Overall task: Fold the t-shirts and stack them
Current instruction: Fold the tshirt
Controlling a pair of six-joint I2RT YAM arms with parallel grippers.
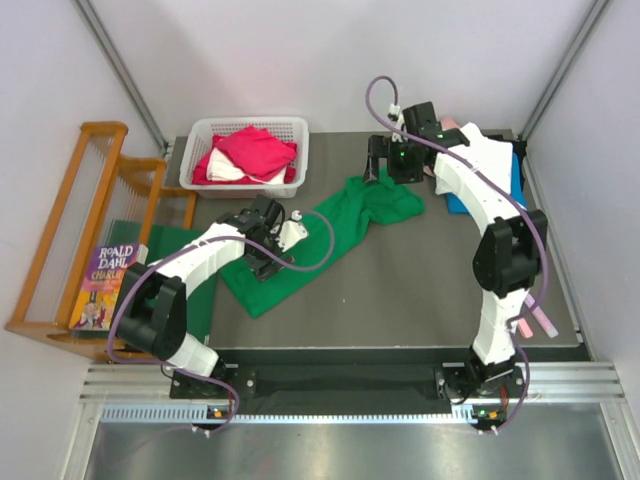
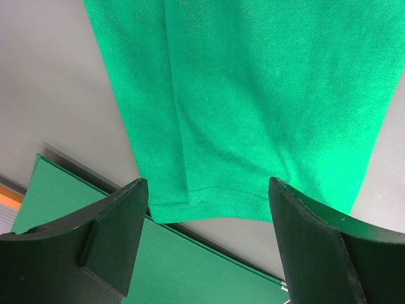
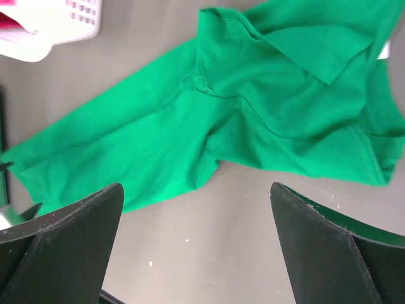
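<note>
A bright green t-shirt (image 1: 330, 235) lies spread diagonally across the grey table, crumpled at its upper right end. My left gripper (image 1: 258, 218) hovers open over its lower left part; in the left wrist view the hem of the green t-shirt (image 2: 253, 95) lies between the fingers of the left gripper (image 2: 207, 185), untouched. My right gripper (image 1: 377, 160) is open above the shirt's far end. In the right wrist view the right gripper (image 3: 196, 187) frames bare table just short of the green t-shirt (image 3: 190, 133). Red and white t-shirts (image 1: 255, 150) fill a basket. A blue t-shirt (image 1: 460, 205) lies under the right arm.
The white basket (image 1: 205, 135) stands at the table's back left, also seen as the basket (image 3: 69, 25) in the right wrist view. A dark green mat (image 1: 195, 290) lies on the table's left end, beside a wooden rack (image 1: 80, 200) and a book (image 1: 105, 285).
</note>
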